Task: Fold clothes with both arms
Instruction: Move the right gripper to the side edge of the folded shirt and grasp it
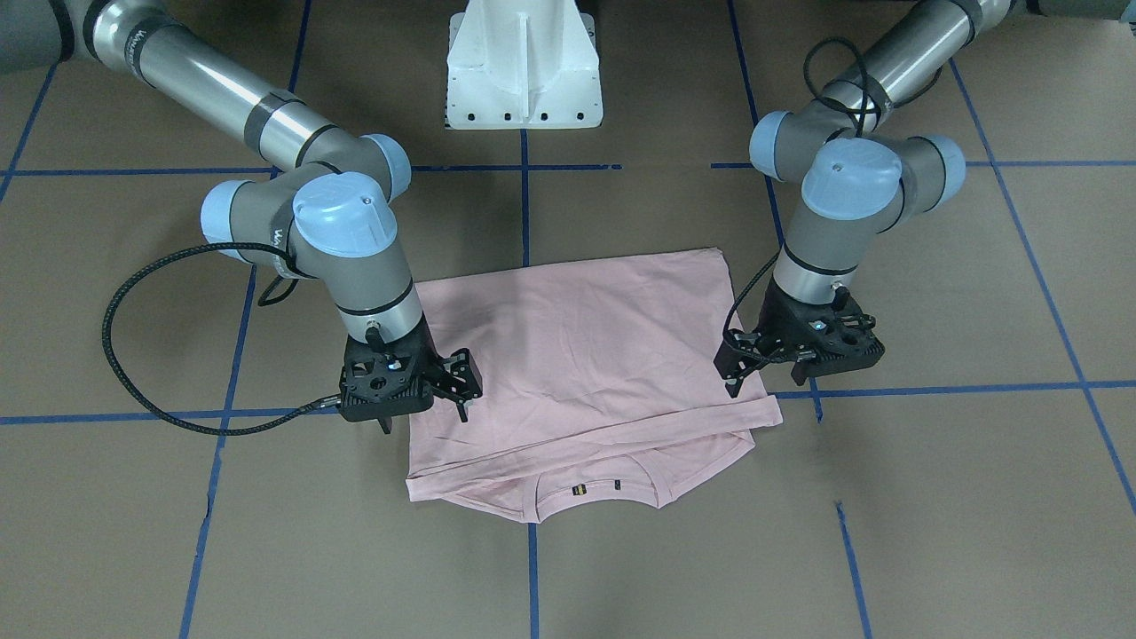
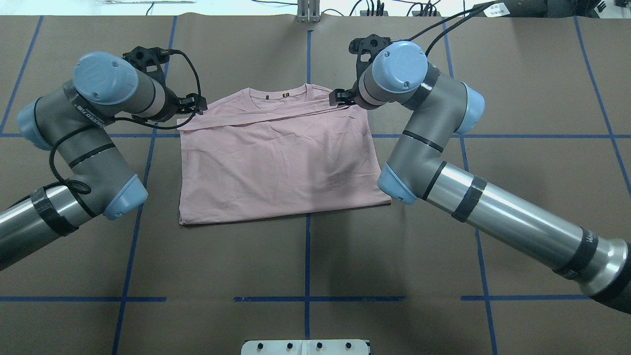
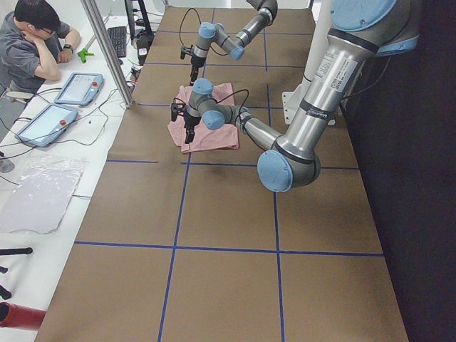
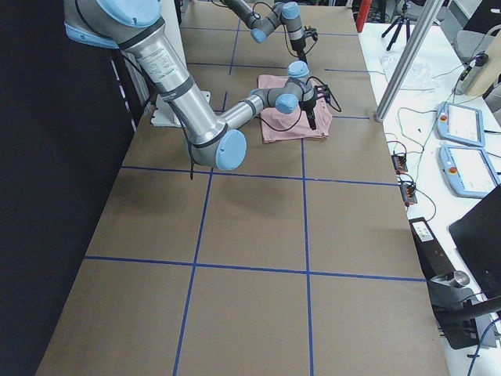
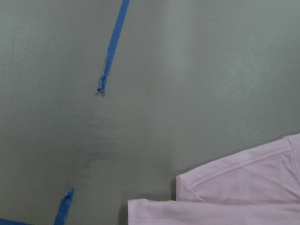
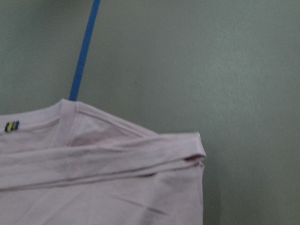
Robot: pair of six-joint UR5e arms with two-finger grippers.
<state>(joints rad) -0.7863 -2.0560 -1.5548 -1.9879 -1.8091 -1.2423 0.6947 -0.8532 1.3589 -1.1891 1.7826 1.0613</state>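
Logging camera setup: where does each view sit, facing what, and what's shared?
Front-facing: across the table, facing pedestal; right arm, left arm.
Overhead: above table, looking down; both arms.
Exterior left: table end; left arm nearest.
Exterior right: opposite end; right arm nearest.
Left wrist: above a T-shirt corner; no fingers.
Right wrist: above collar; no fingers.
Shared: collar label, front-facing and overhead.
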